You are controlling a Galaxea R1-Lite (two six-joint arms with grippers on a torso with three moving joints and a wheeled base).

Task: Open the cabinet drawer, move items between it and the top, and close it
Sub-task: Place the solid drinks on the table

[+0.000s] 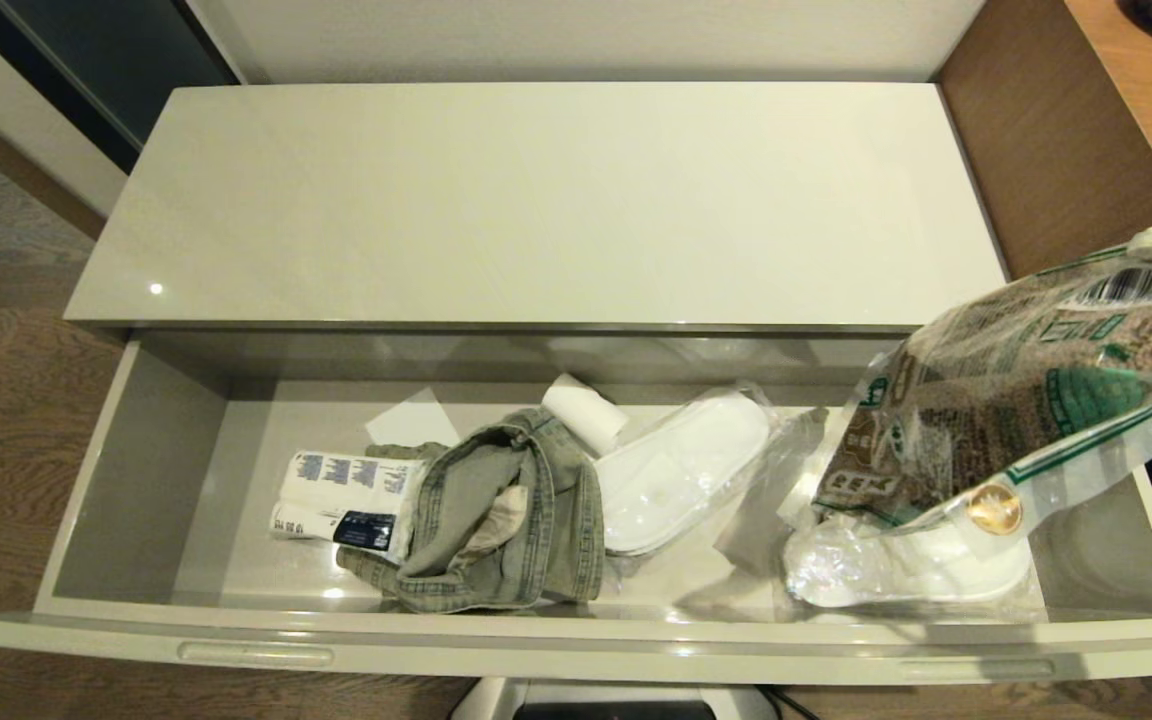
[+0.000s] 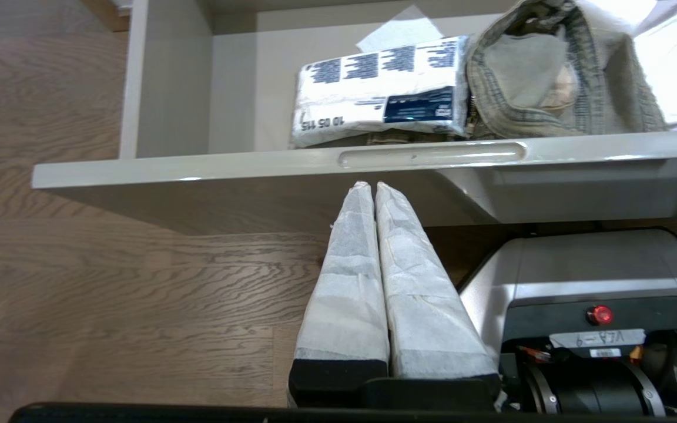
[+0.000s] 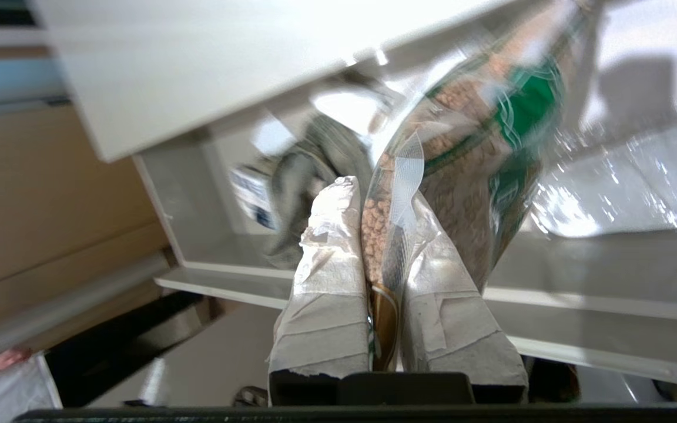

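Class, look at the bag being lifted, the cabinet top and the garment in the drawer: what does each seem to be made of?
Bag, held by the right hand: thin clear plastic film; it crinkles and glints.
Cabinet top: probably lacquered or laminated board; smooth, glossy, reflecting a light.
Garment: faded denim, with stitched seams.

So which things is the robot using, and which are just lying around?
For the job:
- crinkly bag of brown bits, clamped in the right end effector
- open drawer
- cream cabinet top
- left end effector, shut, below the drawer front

Just lying about:
- denim garment
- white pack with blue print
- wrapped white slippers
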